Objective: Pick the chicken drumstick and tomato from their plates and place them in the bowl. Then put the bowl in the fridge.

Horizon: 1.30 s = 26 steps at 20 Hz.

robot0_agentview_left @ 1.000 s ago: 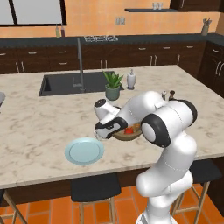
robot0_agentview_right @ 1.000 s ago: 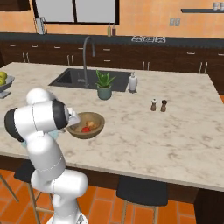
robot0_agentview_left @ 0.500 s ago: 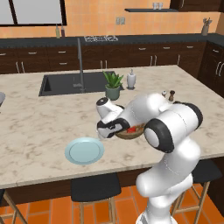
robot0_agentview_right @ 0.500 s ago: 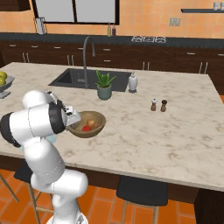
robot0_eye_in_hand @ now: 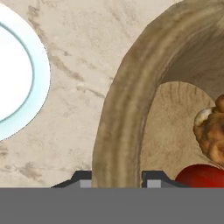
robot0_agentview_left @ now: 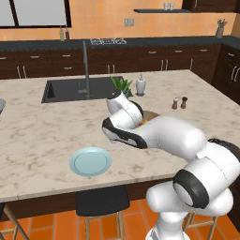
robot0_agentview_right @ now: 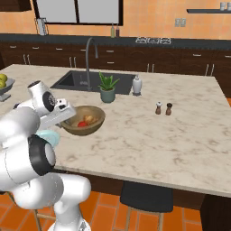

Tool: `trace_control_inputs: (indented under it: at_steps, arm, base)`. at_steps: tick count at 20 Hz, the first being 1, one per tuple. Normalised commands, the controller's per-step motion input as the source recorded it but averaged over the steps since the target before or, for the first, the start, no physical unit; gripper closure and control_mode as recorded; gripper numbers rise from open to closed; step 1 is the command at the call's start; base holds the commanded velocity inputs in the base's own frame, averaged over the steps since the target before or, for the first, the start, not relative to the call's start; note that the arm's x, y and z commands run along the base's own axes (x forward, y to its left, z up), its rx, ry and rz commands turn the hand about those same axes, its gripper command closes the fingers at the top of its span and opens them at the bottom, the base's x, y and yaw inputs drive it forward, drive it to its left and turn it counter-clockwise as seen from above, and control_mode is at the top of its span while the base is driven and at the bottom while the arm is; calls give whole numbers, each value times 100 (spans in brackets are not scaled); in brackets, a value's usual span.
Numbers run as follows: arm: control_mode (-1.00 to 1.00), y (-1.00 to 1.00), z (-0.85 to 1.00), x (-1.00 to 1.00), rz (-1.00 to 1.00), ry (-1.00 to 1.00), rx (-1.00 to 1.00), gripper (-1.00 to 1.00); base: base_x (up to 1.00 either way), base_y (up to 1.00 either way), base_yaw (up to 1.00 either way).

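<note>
Hand view: end effector (robot0_eye_in_hand: 117, 177) is clamped on the bowl (robot0_eye_in_hand: 120, 109) rim, one fingertip outside the wall, one inside. Tomato (robot0_eye_in_hand: 199, 176) and chicken drumstick (robot0_eye_in_hand: 212, 133) are both already in the bowl, sitting just beside the inner finger. The empty blue plate (robot0_eye_in_hand: 26, 83) lies near on the desk (robot0_eye_in_hand: 83, 57), apart from the bowl.

Right base view shows the bowl (robot0_agentview_right: 83, 121) lifted off the desk (robot0_agentview_right: 149, 131) with both food items inside; the end effector (robot0_agentview_right: 67, 113) is at its near-left rim. Left base view: the arm blocks most of the bowl (robot0_agentview_left: 151, 114); blue plate (robot0_agentview_left: 91, 161) is in front of it.

So I judge loading is done and the step in hand is lifting the bowl for the fridge.

Tips:
- A one-sided rim grip means the bowl will want to tip away from the fingers. Lift straight up and slowly.
- Keep the wrist level; the tomato is round and will roll.
- Clear the plant (robot0_agentview_right: 107, 88) and faucet (robot0_agentview_right: 90, 54) before swinging.
- Confirm the far rim rises with the near rim before driving the base.
</note>
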Motion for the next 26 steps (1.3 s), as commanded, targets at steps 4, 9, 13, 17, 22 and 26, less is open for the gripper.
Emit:
trace_control_inputs:
  at_steps: [4, 9, 13, 17, 22, 26]
  arm:
    - [-100, -30, 97, -94, 0, 1, 1, 100]
    - [-100, -46, 89, -97, -1, 0, 3, 100]
    - [-100, -24, 66, -90, -1, 0, 0, 100]
    - [-100, -9, 13, -71, 0, 0, 0, 100]
    - [-100, 0, 0, -43, 0, 1, 0, 100]
    - [-100, 0, 0, 0, 0, 0, 0, 100]
  base:
    - [0, 0, 0]
    - [0, 0, 0]
    - [0, 0, 0]
    - [0, 0, 0]
    - [0, 0, 0]
    - [0, 0, 0]
